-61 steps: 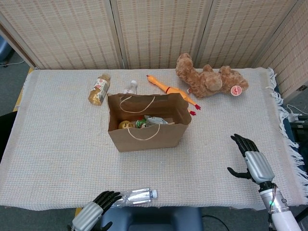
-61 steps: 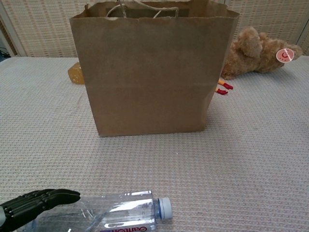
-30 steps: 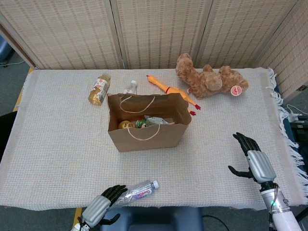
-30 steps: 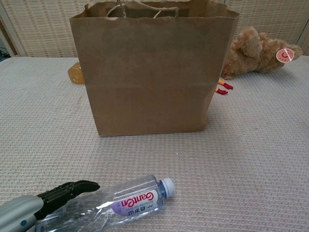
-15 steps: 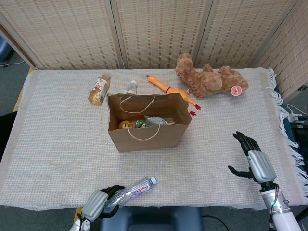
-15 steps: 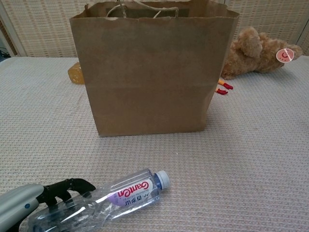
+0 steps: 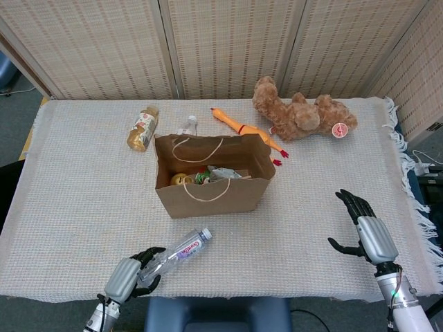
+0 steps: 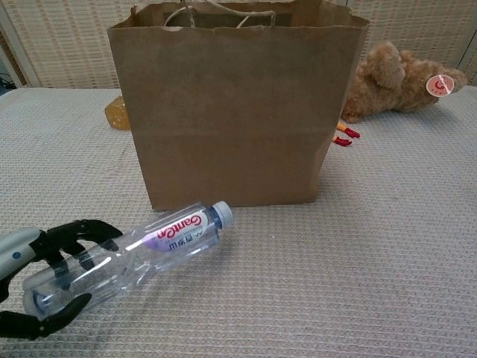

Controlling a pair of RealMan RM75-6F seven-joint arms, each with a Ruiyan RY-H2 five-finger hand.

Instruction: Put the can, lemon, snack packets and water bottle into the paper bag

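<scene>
Left robot hand [image 8: 45, 280] grips a clear, crinkled water bottle [image 8: 141, 250], white cap tilted upward.

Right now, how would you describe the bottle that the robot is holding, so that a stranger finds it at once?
Start at the brown paper bag in the middle of the table, then look toward the near edge. There the left robot hand grips a clear water bottle with a white cap; the amber bottle lies behind the bag, untouched.
</scene>
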